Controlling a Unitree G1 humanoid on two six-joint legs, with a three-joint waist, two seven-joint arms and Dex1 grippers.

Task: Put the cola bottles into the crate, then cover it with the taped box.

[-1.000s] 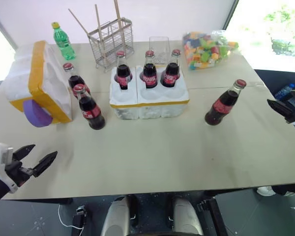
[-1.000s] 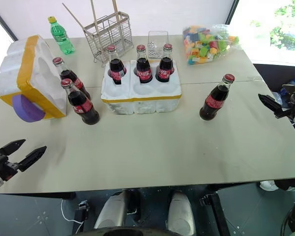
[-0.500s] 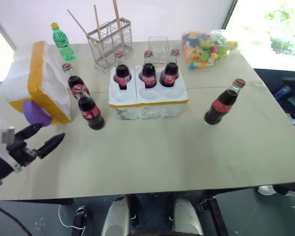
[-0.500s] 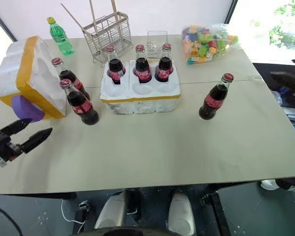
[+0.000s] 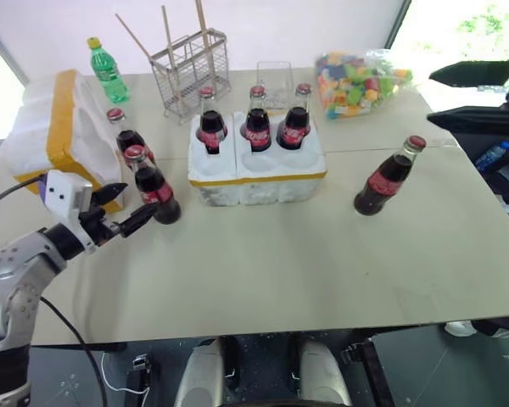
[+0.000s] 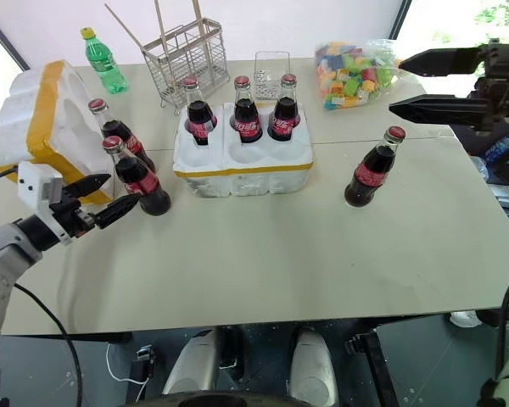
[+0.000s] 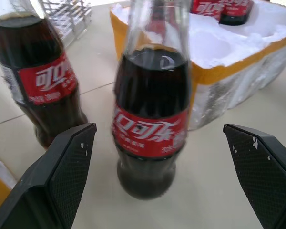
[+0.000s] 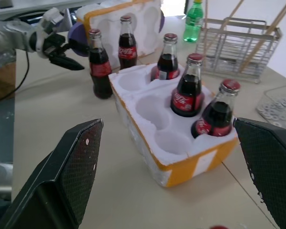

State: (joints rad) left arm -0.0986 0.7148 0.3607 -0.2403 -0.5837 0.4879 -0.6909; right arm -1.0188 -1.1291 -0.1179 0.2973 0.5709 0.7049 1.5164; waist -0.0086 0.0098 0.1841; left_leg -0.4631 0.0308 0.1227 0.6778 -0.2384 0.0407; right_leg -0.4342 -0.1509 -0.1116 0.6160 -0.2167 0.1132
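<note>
On the table, at nine o'clock, the taped box is seen lying on its side. Just beside it two cola bottles stand loose, and the left gripper is held wide open and empty, its fingers pointing toward the nearer bottle but still short of it. At twelve o'clock, the crate is set with three bottles in its back row and the front holes bare. At three o'clock one bottle stands alone. Above it, the right gripper is spread wide, holding nothing.

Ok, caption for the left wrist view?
Open left gripper lined up on a cola bottle beside the crate.
</note>
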